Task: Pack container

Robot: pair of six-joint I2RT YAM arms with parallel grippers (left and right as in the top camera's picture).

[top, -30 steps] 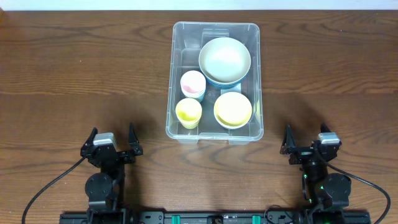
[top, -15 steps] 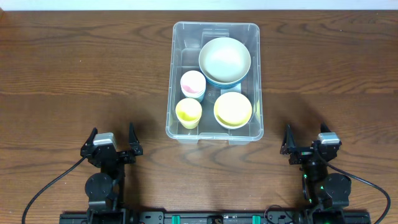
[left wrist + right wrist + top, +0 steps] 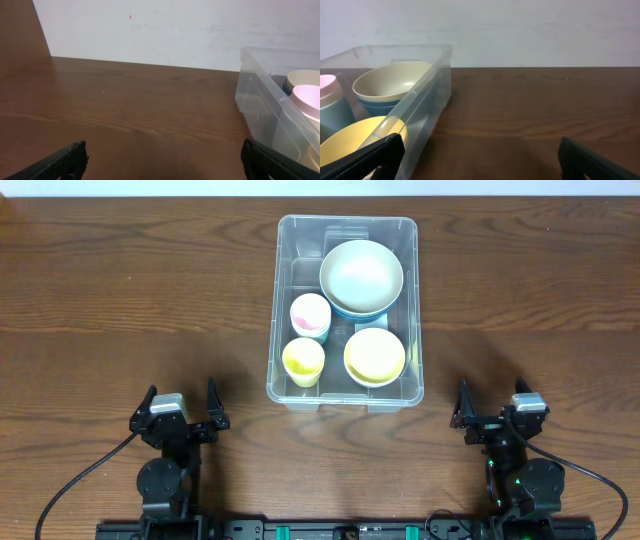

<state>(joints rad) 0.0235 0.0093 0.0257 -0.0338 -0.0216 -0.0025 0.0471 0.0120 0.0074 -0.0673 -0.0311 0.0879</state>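
Observation:
The container (image 3: 278, 300) is a large clear plastic bin at the table's middle back. It holds a big cream bowl with a blue outside (image 3: 361, 276), a yellow bowl (image 3: 374, 356), a pink cup (image 3: 309, 315) and a yellow cup (image 3: 303, 361). My left gripper (image 3: 181, 406) is open and empty at the front left, apart from the bin. My right gripper (image 3: 493, 404) is open and empty at the front right. The bin's wall shows at the right of the left wrist view (image 3: 260, 100) and at the left of the right wrist view (image 3: 427, 95).
The brown wooden table (image 3: 120, 300) stretches bare to the left and right of the bin. A white wall (image 3: 150, 30) stands behind the table's far edge. Black cables run from both grippers to the front edge.

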